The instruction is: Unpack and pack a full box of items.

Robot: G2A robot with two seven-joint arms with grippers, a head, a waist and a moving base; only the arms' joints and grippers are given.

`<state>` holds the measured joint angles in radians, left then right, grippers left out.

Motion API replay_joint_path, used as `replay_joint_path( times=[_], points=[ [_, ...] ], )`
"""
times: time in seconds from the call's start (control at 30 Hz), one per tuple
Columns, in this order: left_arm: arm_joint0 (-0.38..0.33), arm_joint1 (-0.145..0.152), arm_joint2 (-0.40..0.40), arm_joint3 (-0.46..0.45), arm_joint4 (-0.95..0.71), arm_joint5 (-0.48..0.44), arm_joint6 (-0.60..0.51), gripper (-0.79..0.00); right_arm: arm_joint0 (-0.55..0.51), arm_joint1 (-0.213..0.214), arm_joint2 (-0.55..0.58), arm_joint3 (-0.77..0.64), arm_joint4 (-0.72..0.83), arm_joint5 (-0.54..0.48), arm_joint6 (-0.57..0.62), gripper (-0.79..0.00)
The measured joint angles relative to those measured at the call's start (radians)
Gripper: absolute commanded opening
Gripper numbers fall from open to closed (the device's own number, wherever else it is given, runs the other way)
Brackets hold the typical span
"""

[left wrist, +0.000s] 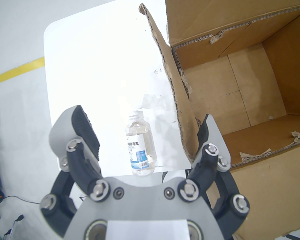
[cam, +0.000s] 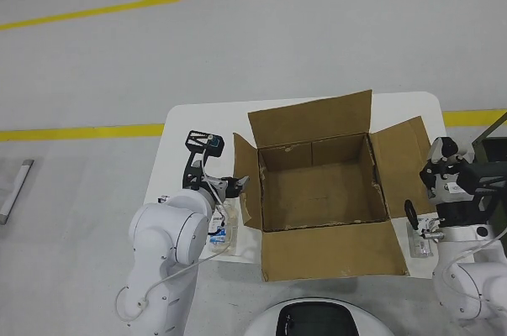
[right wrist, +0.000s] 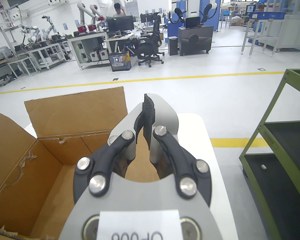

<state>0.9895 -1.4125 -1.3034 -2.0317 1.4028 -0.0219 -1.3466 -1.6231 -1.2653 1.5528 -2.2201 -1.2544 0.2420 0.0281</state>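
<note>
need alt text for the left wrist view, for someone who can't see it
The open left claw hangs over a clear labelled bottle on the white table, beside an open cardboard box. The visible part of the box's inside holds only small torn scraps.

Left gripper [left wrist: 143,126] is hanging with its fingers spread wide, right over a small clear bottle [left wrist: 140,148] that's lying on its side on the white tabletop [left wrist: 90,63]. One finger sits just beside the side flap [left wrist: 168,76] of the open cardboard box [left wrist: 252,88], whose edges are pretty ragged.
</note>
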Motion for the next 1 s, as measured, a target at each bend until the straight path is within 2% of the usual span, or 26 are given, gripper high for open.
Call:
replay_joint_path(
  times=[0.13,0.37,0.6,0.8,0.9,1.0],
  points=[
    [0.026,0.004,-0.01,-0.042,0.008,-0.015,0.065,0.0,0.0,0.0,0.0,0.0,0.0,0.0,0.0,-0.785],
    [0.04,0.01,-0.056,-0.128,-0.014,-0.011,0.039,0.0,0.0,0.0,0.0,0.0,0.0,0.0,0.0,-0.785],
    [0.084,0.027,-0.181,-0.209,-0.036,-0.076,-0.021,0.0,0.0,0.0,0.0,0.0,0.0,0.0,0.0,-0.785],
    [0.174,0.048,-0.32,-0.182,-0.038,-0.183,-0.094,0.0,0.0,0.0,0.0,0.0,0.0,0.0,0.0,-0.785],
    [0.221,0.053,-0.339,-0.16,-0.05,-0.19,-0.122,0.0,0.0,0.0,0.0,0.0,0.0,0.0,0.0,-0.785],
    [0.261,0.054,-0.325,-0.134,-0.09,-0.186,-0.112,0.0,0.0,0.0,0.0,0.0,0.0,0.0,0.0,-0.785]
  ],
)
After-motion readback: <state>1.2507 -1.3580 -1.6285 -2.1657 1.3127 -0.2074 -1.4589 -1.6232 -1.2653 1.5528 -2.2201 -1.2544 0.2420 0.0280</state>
